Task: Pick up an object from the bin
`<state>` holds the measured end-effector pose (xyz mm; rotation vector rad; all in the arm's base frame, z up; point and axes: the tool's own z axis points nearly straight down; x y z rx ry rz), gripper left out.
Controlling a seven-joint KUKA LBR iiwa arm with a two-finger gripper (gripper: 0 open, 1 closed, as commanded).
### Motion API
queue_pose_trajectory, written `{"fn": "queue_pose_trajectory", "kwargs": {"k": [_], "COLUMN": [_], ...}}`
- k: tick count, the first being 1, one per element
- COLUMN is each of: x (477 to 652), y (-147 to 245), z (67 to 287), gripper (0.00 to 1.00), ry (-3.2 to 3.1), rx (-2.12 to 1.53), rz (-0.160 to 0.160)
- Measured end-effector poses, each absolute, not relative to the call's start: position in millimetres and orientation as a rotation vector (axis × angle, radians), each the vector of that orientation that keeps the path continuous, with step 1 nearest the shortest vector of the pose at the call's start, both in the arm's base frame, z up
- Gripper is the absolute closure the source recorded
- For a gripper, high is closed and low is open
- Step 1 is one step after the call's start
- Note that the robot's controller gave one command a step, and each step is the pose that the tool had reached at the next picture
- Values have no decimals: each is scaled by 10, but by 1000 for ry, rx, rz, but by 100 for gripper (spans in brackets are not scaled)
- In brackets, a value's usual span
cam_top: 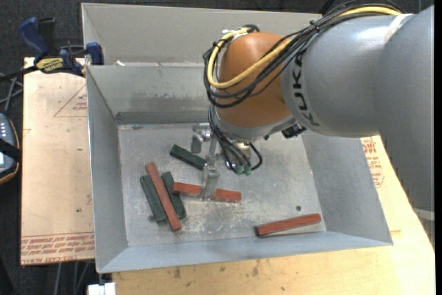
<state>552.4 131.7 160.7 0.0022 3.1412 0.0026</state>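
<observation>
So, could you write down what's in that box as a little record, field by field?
container: grey metal bin
gripper: gripper low over the middle of the floor, at a flat orange-red bar
grasp: cannot tell whether the bar is gripped
nearest neighbour: dark green flat bar, just up and left of the gripper
left group: slim red bar lying beside two dark green bars
front right: long red bar, alone near the front wall

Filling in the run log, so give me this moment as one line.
claw low over orange-red bar | bar flat on bin floor, mid-bin | nearest other: dark green bar up-left
</observation>
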Motion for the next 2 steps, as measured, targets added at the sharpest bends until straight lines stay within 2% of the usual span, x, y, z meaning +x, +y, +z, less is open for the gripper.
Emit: {"fn": "queue_pose_trajectory", "kwargs": {"k": [1,2], "x": [5524,5058], "y": [1317,544], "z": [1607,772], "gripper": [0,100], "ry": [3141,3139], "rx": [2,154], "rz": [3,1]}}
